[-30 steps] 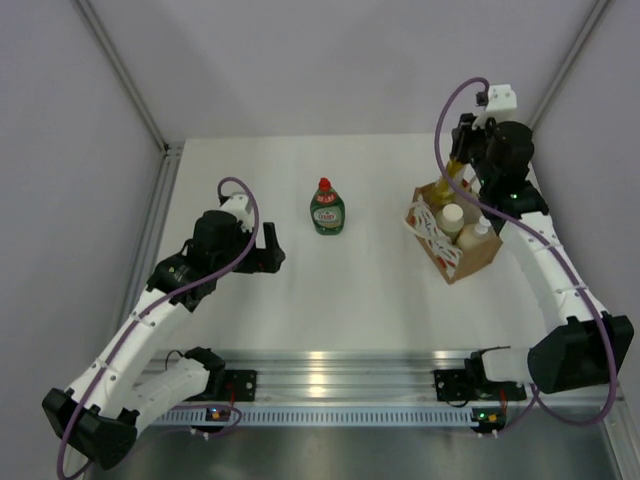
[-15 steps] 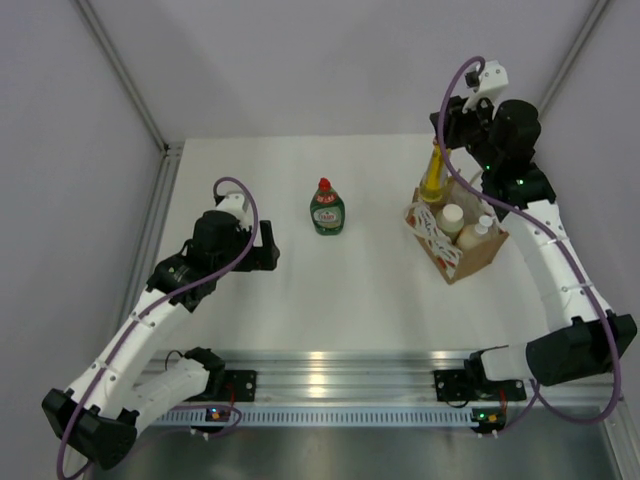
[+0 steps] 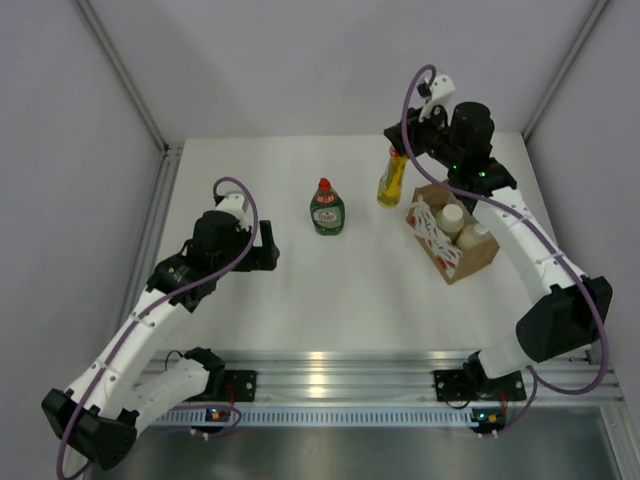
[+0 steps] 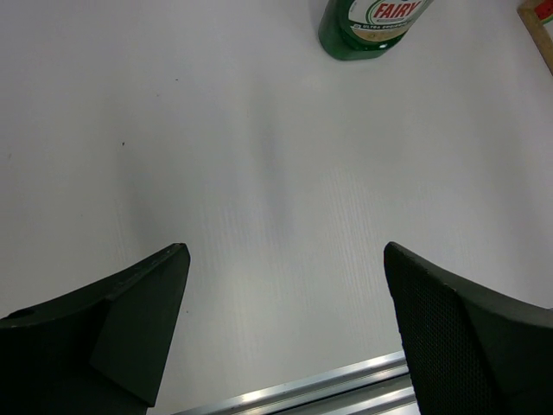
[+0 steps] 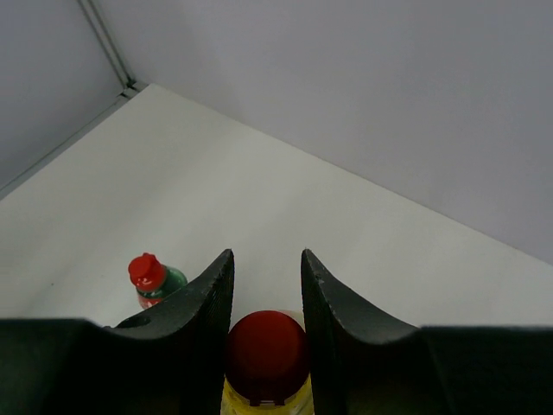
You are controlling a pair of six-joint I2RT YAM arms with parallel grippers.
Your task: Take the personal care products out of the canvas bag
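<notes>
Top external view: the second product is being carried out of the bag.

At 8 o'clock of the green bottle (image 3: 327, 207), the left gripper (image 3: 268, 245) sits low over the table (image 3: 300, 290), fingers spread wide with nothing between them. The green bottle stands upright on the table, already out of the bag. At its 2 o'clock, the right gripper (image 3: 400, 152) pinches the slim yellow bottle (image 3: 391, 180) by its red cap (image 5: 266, 344), jaws pressed against the cap. The bottle hangs slightly tilted at 10 o'clock of the canvas bag (image 3: 470, 262), clear of its rim. Inside the bag stand the cream cylinder (image 3: 452, 215) and the pump bottle (image 3: 478, 238). The step in hand appears to be the transfer of the yellow bottle. The next move calls for lowering it upright onto bare table near the green bottle without knocking it, then parting the jaws.
</notes>
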